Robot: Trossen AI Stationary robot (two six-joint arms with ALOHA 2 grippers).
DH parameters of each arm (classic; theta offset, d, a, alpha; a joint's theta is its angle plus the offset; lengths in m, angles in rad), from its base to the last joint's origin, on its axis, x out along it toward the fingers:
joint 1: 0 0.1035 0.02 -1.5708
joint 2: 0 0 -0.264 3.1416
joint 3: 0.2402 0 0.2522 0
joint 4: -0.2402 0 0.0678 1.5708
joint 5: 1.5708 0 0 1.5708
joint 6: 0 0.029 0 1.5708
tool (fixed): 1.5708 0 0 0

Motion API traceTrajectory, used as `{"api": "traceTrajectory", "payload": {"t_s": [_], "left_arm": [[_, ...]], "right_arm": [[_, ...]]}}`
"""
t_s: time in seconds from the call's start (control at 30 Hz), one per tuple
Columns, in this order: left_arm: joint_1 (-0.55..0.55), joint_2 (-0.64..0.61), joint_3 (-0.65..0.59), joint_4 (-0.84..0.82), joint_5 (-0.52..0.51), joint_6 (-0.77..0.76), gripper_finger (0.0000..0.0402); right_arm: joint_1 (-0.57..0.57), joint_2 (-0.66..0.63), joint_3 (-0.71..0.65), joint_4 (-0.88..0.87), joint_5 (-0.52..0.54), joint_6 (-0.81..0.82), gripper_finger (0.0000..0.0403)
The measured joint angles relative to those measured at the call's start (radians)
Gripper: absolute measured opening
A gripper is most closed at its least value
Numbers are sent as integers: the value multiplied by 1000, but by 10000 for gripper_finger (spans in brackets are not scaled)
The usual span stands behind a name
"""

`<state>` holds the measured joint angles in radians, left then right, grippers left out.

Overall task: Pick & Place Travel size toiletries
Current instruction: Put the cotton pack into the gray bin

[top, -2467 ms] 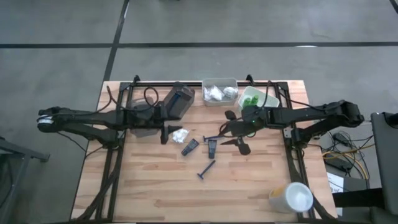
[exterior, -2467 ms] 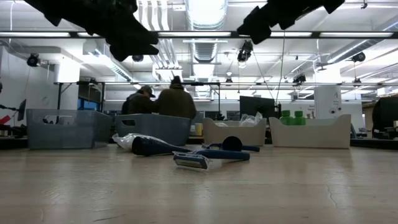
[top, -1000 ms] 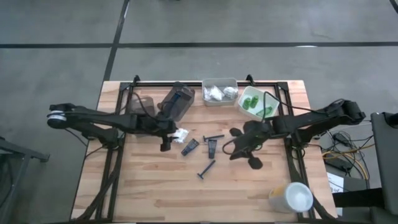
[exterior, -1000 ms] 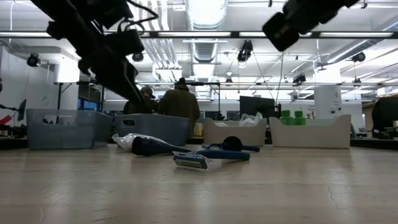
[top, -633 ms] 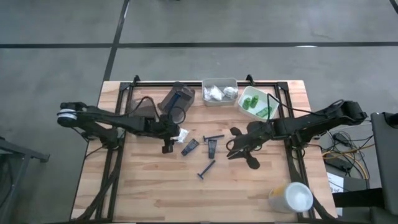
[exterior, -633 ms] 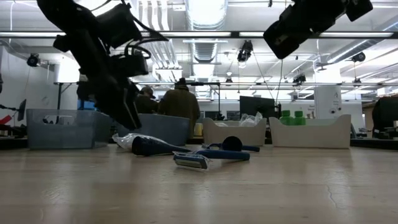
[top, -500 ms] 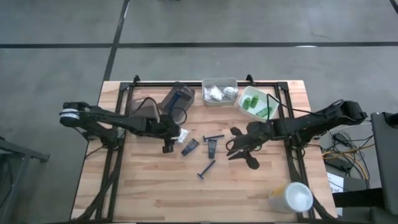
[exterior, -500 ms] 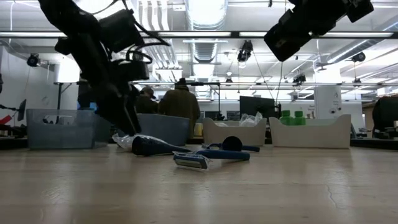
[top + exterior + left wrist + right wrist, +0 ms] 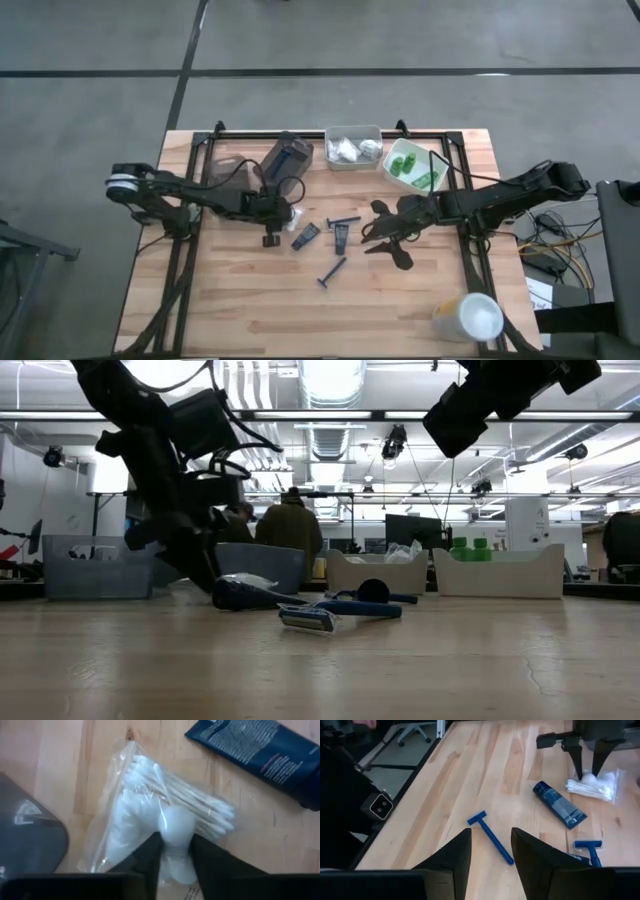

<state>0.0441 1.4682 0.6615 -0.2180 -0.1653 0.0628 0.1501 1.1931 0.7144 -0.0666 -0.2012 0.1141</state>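
A clear packet of white cotton swabs point(image 9: 165, 815) lies flat on the wooden table left of centre, and my left gripper point(image 9: 270, 228) is down on it, still closing. A dark navy tube point(image 9: 305, 236) lies just right of it, and blue razors point(image 9: 333, 271) point(image 9: 343, 221) lie near the middle. My right gripper point(image 9: 491, 834) hangs open above the table right of centre, over a blue razor point(image 9: 490, 839), touching nothing. My left gripper pinches a white bulge of the swab packet point(image 9: 176, 827) between its two fingers point(image 9: 150, 857). The fingers come from above, slanting down from the table's left. The packet lies flat on the table, its plastic crumpled around the fingers point(image 9: 585, 767).
Along the far edge stand a dark grey tray point(image 9: 285, 160), a tray of white packets point(image 9: 352, 148) and a white tray of green bottles point(image 9: 412, 165). A big white cup point(image 9: 470, 318) stands at the near right corner. In the low view, people show in the room behind.
My left gripper has come down from well above the table onto the swab packet. The packet and the other items lie where they were.
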Motion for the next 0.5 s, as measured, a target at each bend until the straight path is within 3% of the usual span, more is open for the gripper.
{"api": "traceTrajectory", "payload": {"t_s": [0.2, 0.27, 0.5], "left_arm": [[0, -15, 24, -9, -1, -4, 14], [0, -16, 44, -14, -1, -8, 9], [-2, -16, 200, -82, 35, -3, 9]], "right_arm": [[0, 0, 12, 6, 3, 2, 114], [0, 0, 21, 7, 27, 27, 105], [-2, 0, 58, 6, 260, 176, 100]]}}
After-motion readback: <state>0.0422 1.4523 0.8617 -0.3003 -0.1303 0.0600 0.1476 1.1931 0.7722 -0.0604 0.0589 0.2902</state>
